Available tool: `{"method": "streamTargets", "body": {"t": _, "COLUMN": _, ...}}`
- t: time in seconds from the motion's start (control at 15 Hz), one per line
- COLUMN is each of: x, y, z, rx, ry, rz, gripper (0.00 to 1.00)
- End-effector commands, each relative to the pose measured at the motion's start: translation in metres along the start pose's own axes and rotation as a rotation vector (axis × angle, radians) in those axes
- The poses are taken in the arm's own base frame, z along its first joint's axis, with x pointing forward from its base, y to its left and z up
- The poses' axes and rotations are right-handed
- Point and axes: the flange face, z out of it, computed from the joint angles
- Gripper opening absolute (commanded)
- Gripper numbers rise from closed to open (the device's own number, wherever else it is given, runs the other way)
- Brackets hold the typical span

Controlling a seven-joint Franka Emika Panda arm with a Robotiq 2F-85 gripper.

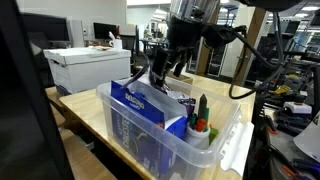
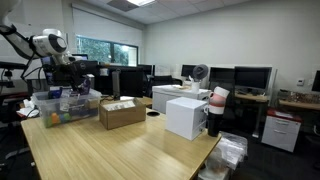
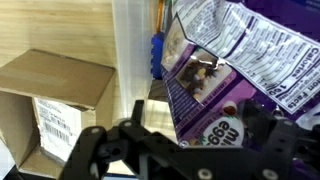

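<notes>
Jaws stand apart just above the purple bag [image 1: 150, 108], which seemingly lies lengthwise along the clear bin [image 1: 226, 138].

Open top above clear bin [image 1: 228, 138]; purple snack bag [image 3: 215, 85] and markers [image 1: 201, 108] tight inside.

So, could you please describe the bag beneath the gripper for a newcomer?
On the wooden table stands a clear plastic bin. Inside it, below the open gripper, lies a crinkly purple-blue bag, far larger than the small white cup beside it.

Arm [image 1: 212, 30] angled steeply downward, pincer [image 1: 165, 70] pointing down, jaws spread wide apart.
</notes>
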Motion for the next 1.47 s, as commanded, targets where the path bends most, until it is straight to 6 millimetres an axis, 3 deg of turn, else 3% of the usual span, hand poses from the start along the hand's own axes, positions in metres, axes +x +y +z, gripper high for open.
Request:
{"method": "streamTargets", "body": {"t": 0.0, "x": 0.012, "y": 0.005, "z": -0.004, "rx": -0.020, "ry": 0.021, "rz": -0.001, "gripper": 1.00}}
{"method": "streamTargets", "body": {"t": 0.07, "x": 0.014, "y": 0.006, "z": -0.006, "rx": -0.020, "ry": 0.027, "rz": 0.001, "gripper": 1.00}}
{"method": "streamTargets", "body": {"t": 0.13, "x": 0.016, "y": 0.007, "z": -0.007, "rx": -0.020, "ry": 0.034, "rz": 0.004, "gripper": 0.75}}
{"method": "streamTargets", "body": {"t": 0.27, "x": 0.020, "y": 0.009, "z": -0.010, "rx": -0.021, "ry": 0.047, "rz": 0.009, "gripper": 0.70}}
{"method": "streamTargets", "body": {"t": 1.13, "x": 0.042, "y": 0.024, "z": -0.020, "rx": -0.005, "ry": 0.074, "rz": 0.071, "gripper": 0.06}}
{"method": "streamTargets", "body": {"t": 1.4, "x": 0.046, "y": 0.027, "z": -0.023, "rx": -0.003, "ry": 0.081, "rz": 0.086, "gripper": 0.02}}
